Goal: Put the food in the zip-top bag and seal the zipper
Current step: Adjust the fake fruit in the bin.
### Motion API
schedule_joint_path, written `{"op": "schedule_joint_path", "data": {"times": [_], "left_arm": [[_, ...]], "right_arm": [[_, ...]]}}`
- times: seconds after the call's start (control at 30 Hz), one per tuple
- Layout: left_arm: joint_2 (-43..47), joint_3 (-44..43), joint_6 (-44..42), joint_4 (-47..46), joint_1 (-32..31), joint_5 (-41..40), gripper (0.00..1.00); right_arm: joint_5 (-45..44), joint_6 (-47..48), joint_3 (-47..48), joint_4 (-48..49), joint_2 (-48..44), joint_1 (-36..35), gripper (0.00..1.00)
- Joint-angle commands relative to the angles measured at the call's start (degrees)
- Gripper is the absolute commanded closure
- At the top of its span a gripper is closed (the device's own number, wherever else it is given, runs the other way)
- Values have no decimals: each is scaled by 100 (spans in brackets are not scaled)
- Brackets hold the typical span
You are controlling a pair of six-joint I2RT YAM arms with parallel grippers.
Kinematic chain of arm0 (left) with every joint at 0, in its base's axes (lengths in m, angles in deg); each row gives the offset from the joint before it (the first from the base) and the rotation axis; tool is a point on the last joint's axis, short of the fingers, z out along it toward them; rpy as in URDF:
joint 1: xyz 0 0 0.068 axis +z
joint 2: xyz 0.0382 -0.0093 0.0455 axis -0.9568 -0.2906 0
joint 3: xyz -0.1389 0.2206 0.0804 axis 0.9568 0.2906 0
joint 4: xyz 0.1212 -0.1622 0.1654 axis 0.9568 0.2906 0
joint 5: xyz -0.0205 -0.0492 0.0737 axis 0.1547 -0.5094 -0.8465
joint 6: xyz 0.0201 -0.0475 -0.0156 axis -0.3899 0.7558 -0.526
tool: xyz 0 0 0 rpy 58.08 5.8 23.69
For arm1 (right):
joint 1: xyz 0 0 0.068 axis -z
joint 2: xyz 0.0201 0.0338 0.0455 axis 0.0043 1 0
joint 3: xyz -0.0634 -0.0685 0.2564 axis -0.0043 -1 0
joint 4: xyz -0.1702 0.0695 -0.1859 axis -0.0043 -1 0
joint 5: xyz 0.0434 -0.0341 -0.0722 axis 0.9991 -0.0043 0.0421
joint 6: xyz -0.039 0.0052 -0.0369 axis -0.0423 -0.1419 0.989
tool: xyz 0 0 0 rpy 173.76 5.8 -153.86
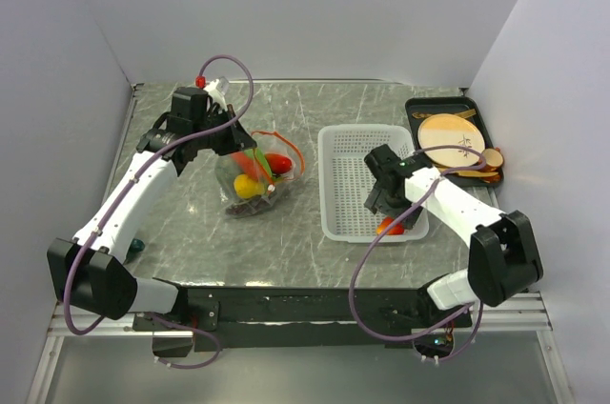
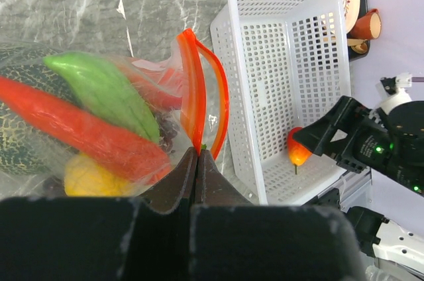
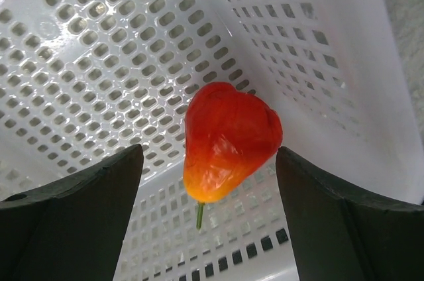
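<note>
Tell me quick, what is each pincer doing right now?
Left pincer: shut on the zipper.
Right pincer: open, straddling the orange-red pepper in the white basket, not gripping it.

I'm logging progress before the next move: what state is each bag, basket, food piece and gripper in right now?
Clear crinkly zip-top bag: mouth open, several toy foods inside.
Orange-red zipper strip: unsealed.
Left gripper: jaws shut on the zipper strip.
White perforated plastic basket: upright.
Orange-red toy pepper: resting in basket, ungripped.
Right gripper: jaws open around the pepper.
</note>
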Motion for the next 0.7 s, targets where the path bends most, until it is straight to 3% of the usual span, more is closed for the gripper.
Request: {"op": "schedule_joint_path", "data": {"times": [0.0, 0.3, 0.57, 0.67], "left_arm": [[94, -179, -57, -193, -17, -81, 99], [50, -196, -48, -132, -17, -177, 99], [42, -214, -65, -97, -17, -274, 99], [50, -231, -83, -79, -17, -318, 99]], "right_arm": [[-116, -132, -101, 290, 177, -15, 12], [173, 105, -312, 808, 389, -15, 22], [226, 535, -84, 1484, 529, -6, 47], [297, 694, 39, 1730, 661, 3, 51]]}}
